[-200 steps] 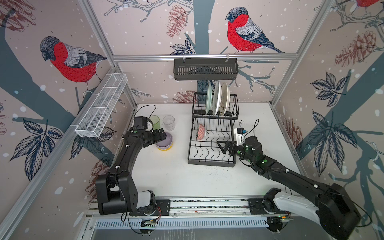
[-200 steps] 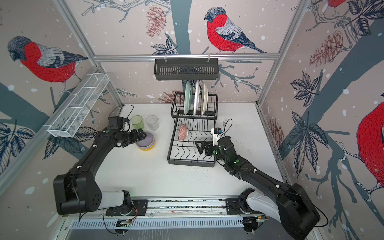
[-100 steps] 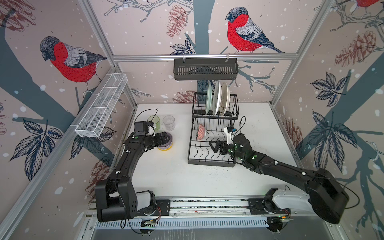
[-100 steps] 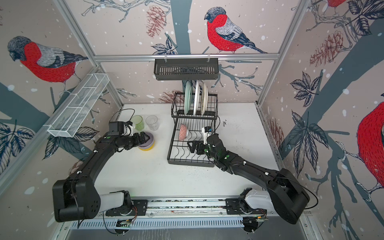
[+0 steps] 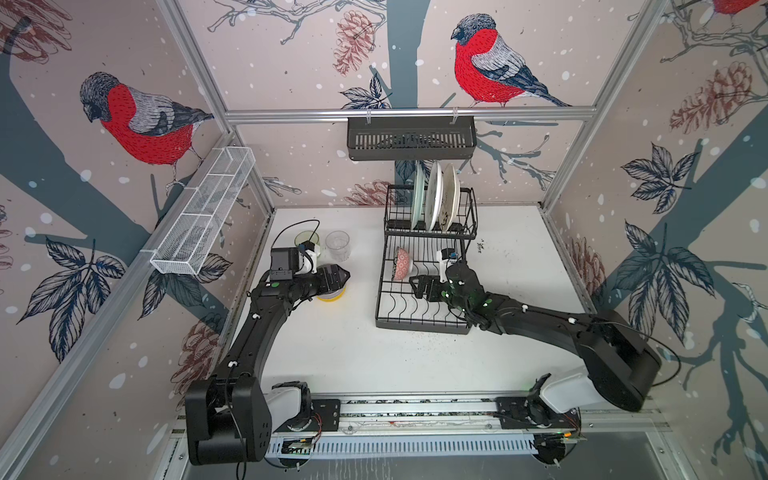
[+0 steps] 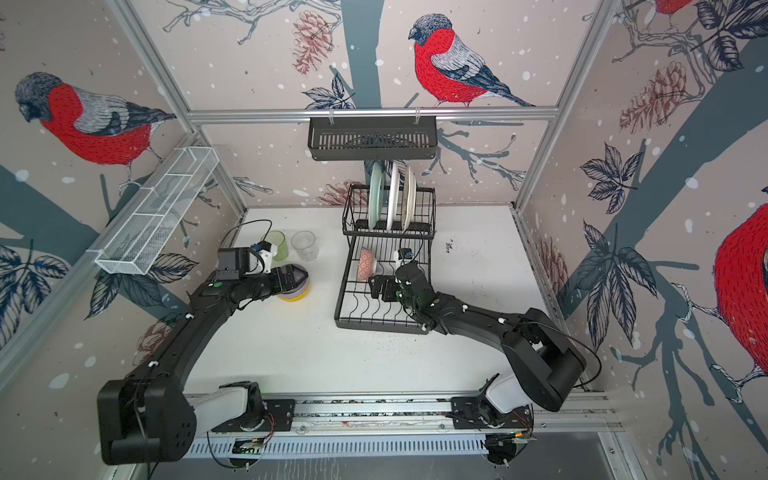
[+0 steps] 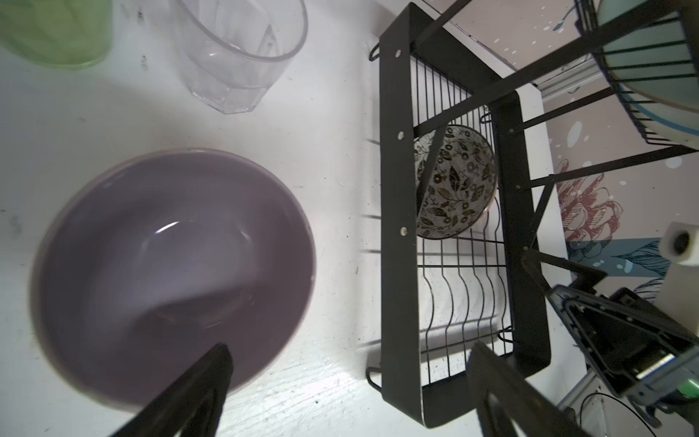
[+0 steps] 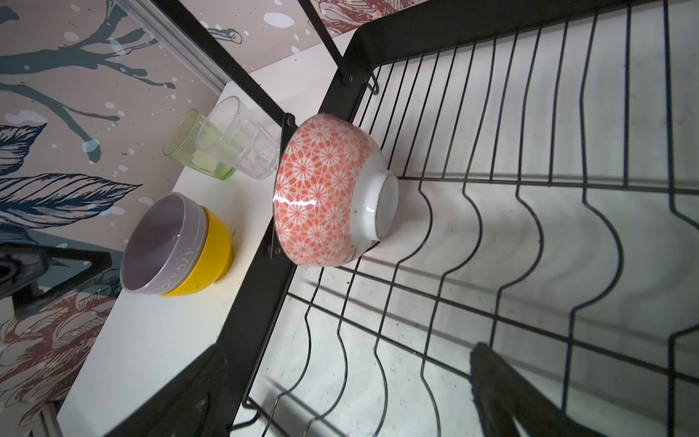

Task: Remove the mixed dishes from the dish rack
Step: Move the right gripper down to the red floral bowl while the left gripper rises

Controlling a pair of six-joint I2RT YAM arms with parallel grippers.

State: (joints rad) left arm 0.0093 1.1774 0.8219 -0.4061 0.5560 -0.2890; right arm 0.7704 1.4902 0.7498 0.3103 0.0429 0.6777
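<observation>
With its fingers spread empty over the black wire dish rack's (image 5: 422,307) lower tray, the right gripper (image 5: 417,286) nears the pink patterned bowl (image 8: 329,196) tipped on edge against the rack's side, which a clumsy nudge could topple, while three plates (image 5: 434,195) wait beyond.

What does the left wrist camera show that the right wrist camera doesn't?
Only the left wrist view shows the pink bowl's leaf-patterned inside, a pale green plate on the upper tier, and the right end effector.

Only the right wrist view shows the pink bowl's flowered outside and white foot, and the yellow bowl under the lilac bowl.

Both show the lilac bowl, the green glass, the clear glass and the rack.
</observation>
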